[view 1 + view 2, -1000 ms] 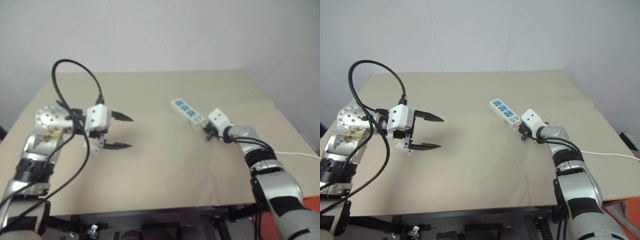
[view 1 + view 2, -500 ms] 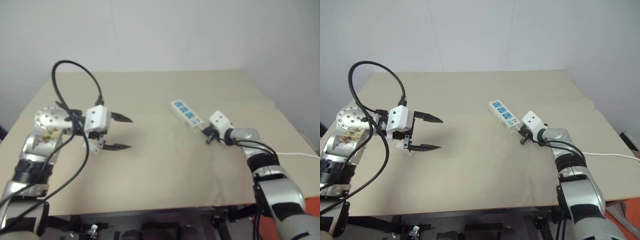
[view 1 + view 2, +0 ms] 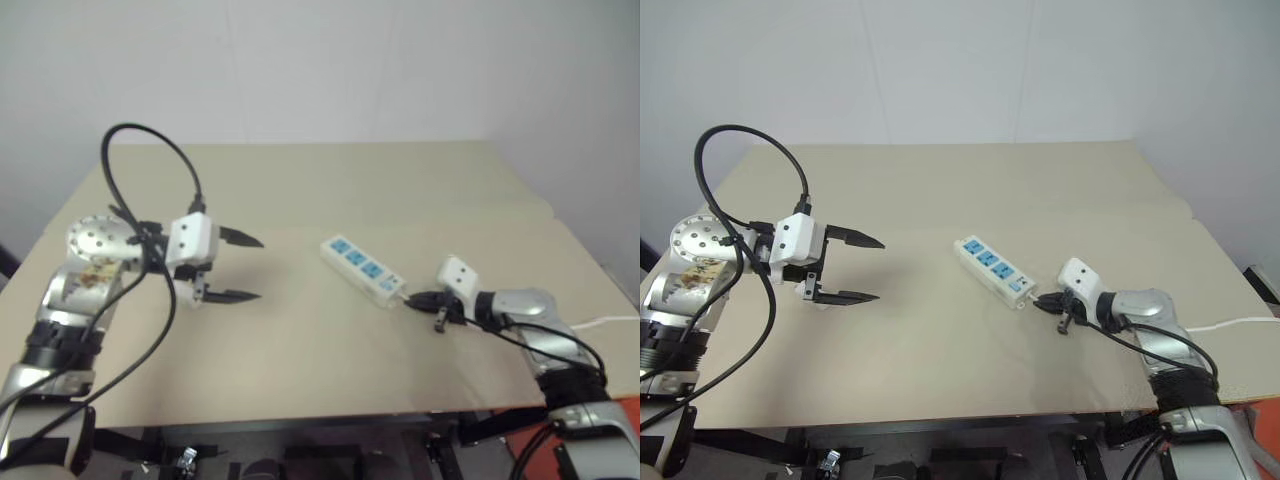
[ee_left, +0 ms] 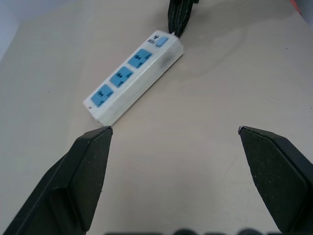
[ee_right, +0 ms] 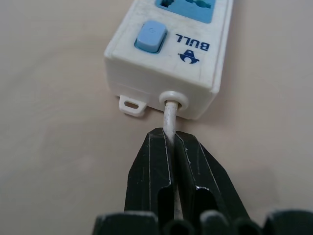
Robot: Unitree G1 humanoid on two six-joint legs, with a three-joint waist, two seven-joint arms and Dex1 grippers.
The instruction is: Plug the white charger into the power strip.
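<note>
We've got the right gripper (image 5: 168, 161) pinched on the thin cable (image 5: 169, 117) just behind the power strip (image 3: 362, 270); left gripper (image 3: 245, 267) hangs wide open, well apart. Pull gently, keeping the strip flat and its sockets up.

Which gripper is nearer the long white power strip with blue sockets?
Right. The right gripper is clamped on the cable at the long white power strip's switch end; the left gripper hangs open, well apart.

power strip (image 3: 991, 271) mid-table (image 3: 940, 180), left gripper (image 3: 872, 268) to its left, right gripper (image 3: 1044, 303) at its cable (image 5: 168, 119) end
</note>
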